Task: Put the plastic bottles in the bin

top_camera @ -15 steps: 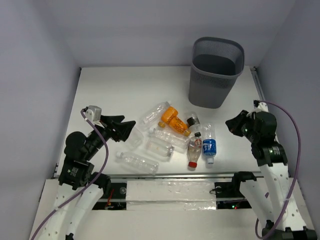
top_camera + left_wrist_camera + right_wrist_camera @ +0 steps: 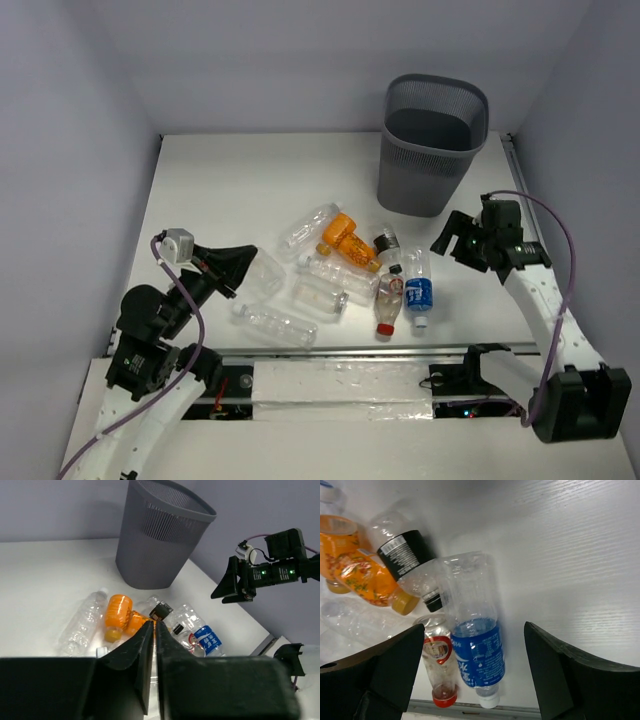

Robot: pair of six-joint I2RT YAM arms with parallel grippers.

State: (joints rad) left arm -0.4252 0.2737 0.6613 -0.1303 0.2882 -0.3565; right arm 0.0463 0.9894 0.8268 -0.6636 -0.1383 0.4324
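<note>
The right pincer (image 2: 447, 240), jaws apart, has swung in from the right edge of the surface (image 2: 220, 185) to hover above the blue-labelled bottle (image 2: 476, 657), so a pick looks near; the left pincer (image 2: 243, 262) is closed on nothing, and the bottles (image 2: 340, 275) lie clustered before the bin (image 2: 432, 150).

We log a white table (image 2: 220, 180), matte, with a faint grain that shows in the right wrist view. A pale lavender-grey back wall (image 2: 300, 60) rises at the table's far edge. A left wall (image 2: 60, 150) and a right wall (image 2: 590, 90) flank it. A thin metal rail (image 2: 330, 352) runs along the table's near edge. Just below it lies a white strip (image 2: 340, 388) under glossy, wrinkled film.
</note>
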